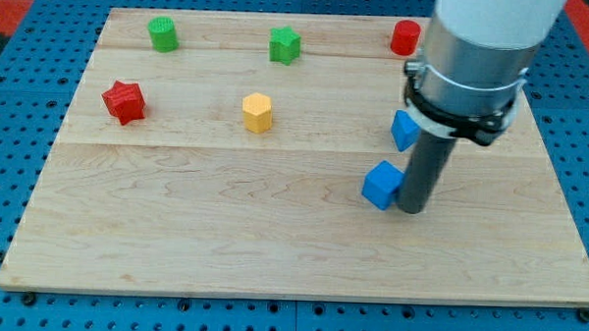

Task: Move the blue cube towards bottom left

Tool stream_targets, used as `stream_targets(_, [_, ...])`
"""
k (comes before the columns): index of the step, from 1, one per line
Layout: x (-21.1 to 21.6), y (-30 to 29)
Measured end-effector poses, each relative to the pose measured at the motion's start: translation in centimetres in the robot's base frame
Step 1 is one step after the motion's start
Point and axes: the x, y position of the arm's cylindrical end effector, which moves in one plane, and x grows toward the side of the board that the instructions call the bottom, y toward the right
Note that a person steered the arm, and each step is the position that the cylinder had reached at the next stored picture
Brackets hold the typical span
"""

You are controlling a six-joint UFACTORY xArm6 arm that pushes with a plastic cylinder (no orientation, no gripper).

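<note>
Light wooden bench (272,234), plank grain running w/ the view's left-right, sits on a blue pegboard surface (13,67). Arm comes in from the view's top right: white upper housing, grey collar w/ a black clamp ring, then the straight dark rod. My tip (412,210) is down at the bench surface, right of centre. No grasping tool on this arm, just the rod, so nothing to spread or pinch.

Task's blue cube (381,184) sits just beside my tip, on its left side in the view; the two look to be touching or v. nearly so, can't tell which. It's right of the bench's middle, approx. halfway between the view's top and bottom.

Second blue block (404,130) is above that cube, partly hidden behind the rod and collar, so its shape isn't clear.

Others, all well apart from my tip:
- red cylinder block (405,37), top right, next to the arm housing
- green star-like block (285,44), top centre
- green cylinder block (163,33), top left
- red star-shaped block (124,101), left side, below the green cylinder
- yellow hexagonal block (258,112), centre-left, below the green star-like one
</note>
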Motion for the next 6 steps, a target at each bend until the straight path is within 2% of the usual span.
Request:
stream_targets(1, [-0.6, -5.4])
stream_targets(2, [-1.0, 1.0])
stream_targets(3, [-2.1, -0.8])
stream_targets(4, [-2.3, -9.4])
stream_targets(5, [-2.2, -8.6])
stream_targets(6, [-3.9, -5.5])
